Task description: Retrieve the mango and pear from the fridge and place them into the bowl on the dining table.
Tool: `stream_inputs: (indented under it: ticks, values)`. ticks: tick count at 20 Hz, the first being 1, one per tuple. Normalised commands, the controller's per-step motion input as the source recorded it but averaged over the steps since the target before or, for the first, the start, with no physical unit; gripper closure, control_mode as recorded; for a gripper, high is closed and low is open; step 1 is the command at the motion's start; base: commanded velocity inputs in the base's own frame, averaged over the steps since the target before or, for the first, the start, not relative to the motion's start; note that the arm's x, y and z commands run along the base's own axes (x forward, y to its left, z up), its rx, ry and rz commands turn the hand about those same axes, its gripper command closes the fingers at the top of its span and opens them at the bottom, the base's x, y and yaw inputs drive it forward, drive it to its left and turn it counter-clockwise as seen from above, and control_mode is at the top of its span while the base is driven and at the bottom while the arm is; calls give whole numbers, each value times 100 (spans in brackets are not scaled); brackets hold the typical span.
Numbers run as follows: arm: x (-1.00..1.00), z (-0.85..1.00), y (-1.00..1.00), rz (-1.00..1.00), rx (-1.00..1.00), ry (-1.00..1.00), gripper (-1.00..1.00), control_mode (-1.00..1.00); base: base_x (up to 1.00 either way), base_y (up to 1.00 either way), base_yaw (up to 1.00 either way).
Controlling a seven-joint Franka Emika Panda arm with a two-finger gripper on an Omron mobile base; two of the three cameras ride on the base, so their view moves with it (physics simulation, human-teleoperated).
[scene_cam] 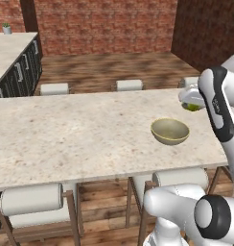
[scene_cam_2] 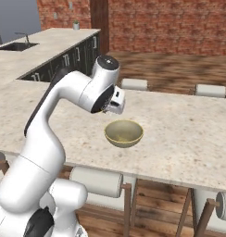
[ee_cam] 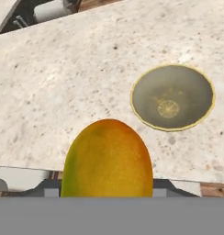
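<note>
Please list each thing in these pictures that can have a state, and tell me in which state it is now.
gripper: shut on the mango, held above the dining table, short of the bowl.
mango: held in the gripper, not yet in the bowl.
bowl: upright on the dining table, with no fruit inside.
dining table: carries the bowl.
stools: pushed in along both sides of the table.

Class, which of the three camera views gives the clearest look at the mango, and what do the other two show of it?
The hand view: the mango fills the lower middle, orange-yellow with a green edge, held in the hand above the dining table. The left base view shows just a greenish sliver of it beside the arm. In the right base view the hand hides nearly all of it.
</note>
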Motion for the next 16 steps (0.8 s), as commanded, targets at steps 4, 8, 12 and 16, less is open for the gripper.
stream_inputs:
  ticks: [4, 8, 12, 16]
  values:
    - [4, -39, -10, -9, -14, 6, 100, -100, 0, 0, 0]
    - [5, -40, 0, -3, -23, 0, 100, -100, 0, 0, 0]
    - [16, -32, 0, -2, -12, 0, 100, -100, 0, 0, 0]
    - [22, -27, 0, -1, -2, 4, 100, -100, 0, 0, 0]
